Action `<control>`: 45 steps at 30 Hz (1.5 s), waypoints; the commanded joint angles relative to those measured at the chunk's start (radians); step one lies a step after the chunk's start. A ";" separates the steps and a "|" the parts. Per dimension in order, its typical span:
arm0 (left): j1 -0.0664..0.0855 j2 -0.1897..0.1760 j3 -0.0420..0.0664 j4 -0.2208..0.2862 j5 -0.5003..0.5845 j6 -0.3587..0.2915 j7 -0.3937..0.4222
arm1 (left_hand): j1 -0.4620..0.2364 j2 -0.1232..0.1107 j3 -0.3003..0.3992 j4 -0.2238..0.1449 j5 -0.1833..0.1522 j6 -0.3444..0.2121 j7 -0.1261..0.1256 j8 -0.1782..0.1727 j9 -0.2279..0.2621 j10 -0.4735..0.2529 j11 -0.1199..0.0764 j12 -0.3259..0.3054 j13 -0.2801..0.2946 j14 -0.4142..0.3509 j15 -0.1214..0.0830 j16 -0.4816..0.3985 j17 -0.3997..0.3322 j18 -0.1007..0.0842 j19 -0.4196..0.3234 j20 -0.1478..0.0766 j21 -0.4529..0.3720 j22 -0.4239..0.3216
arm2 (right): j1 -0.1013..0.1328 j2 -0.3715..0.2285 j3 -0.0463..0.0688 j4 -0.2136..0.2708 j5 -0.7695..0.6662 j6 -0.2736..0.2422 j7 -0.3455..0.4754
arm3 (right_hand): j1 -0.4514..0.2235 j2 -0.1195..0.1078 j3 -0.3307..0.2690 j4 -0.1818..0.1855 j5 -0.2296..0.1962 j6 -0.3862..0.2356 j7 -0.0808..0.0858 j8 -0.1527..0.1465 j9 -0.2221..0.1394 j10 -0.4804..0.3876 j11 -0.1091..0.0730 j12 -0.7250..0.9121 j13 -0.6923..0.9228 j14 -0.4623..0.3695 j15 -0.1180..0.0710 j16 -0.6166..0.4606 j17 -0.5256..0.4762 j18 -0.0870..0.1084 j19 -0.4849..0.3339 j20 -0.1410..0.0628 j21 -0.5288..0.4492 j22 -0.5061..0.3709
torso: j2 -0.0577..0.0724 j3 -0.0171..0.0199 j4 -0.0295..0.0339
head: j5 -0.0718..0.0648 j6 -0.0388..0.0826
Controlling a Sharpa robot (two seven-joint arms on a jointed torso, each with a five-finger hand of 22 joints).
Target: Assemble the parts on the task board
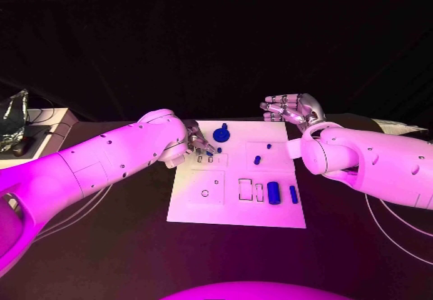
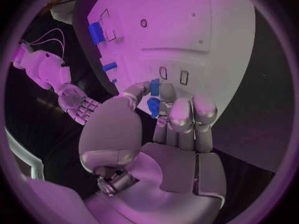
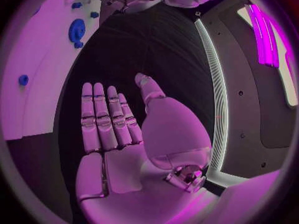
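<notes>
— Looking down from the head camera: where do the hands sit against the task board?

— The left hand is over the board's far left part, fingertips down near a small blue part and just beside the blue gear-shaped part. The right hand hovers off the board's far right corner, fingers loosely bent, nothing in them. A blue cylinder and a slimmer blue peg lie on the board's near right area.

— And the left wrist camera?

— The left hand pinches a blue piece between thumb and fingertips, just above the board near two small rectangular slots. The other hand shows beyond the board's edge.

— The right wrist camera?

— The right hand lies flat, fingers straight and together, thumb apart, holding nothing, over the black table beside the board. The gear-shaped part stands on that board.
</notes>
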 commanded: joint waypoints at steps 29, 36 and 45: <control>0.005 0.031 -0.025 -0.035 0.004 0.065 -0.015 | 0.034 0.026 0.134 -0.136 0.005 0.019 -0.010 0.001 0.004 0.016 -0.013 -0.006 0.003 0.003 -0.003 0.007 -0.003 -0.017 0.004 -0.001 0.001 0.004 | -0.001 0.003 0.000 -0.001 -0.003 0.014 0.007 | -0.001 0.002 0.007 -0.001 0.006 0.004 0.006 -0.004 -0.001 0.005 0.000 -0.007 -0.001 -0.009 0.000 -0.003 -0.001 -0.008 -0.007 -0.002 0.004 -0.001 | -0.001 -0.0008 0.0008 | 0.001 -0.007; 0.005 0.027 -0.026 -0.033 -0.001 0.063 -0.014 | 0.034 0.026 0.134 -0.136 0.005 0.019 -0.010 0.001 0.004 0.016 -0.013 -0.006 0.003 0.003 -0.003 0.007 -0.003 -0.017 0.004 -0.001 0.001 0.004 | -0.001 0.003 0.000 0.000 -0.003 0.015 0.007 | -0.001 0.002 0.007 -0.001 0.006 0.004 0.006 -0.004 -0.001 0.005 0.000 -0.007 -0.001 -0.009 0.000 -0.003 -0.001 -0.008 -0.007 -0.002 0.004 -0.001 | -0.001 -0.0014 0.0007 | 0.001 -0.006; 0.004 0.022 -0.026 -0.030 -0.002 0.065 -0.011 | 0.034 0.026 0.134 -0.136 0.005 0.019 -0.010 0.001 0.004 0.016 -0.013 -0.006 0.003 0.003 -0.003 0.007 -0.003 -0.017 0.004 -0.001 0.001 0.004 | -0.001 0.003 0.000 -0.001 -0.003 0.016 0.007 | -0.001 0.002 0.007 -0.001 0.006 0.004 0.006 -0.004 -0.001 0.005 0.000 -0.007 -0.001 -0.009 0.000 -0.003 -0.001 -0.008 -0.007 -0.002 0.004 -0.001 | -0.001 -0.0016 0.0007 | 0.000 -0.008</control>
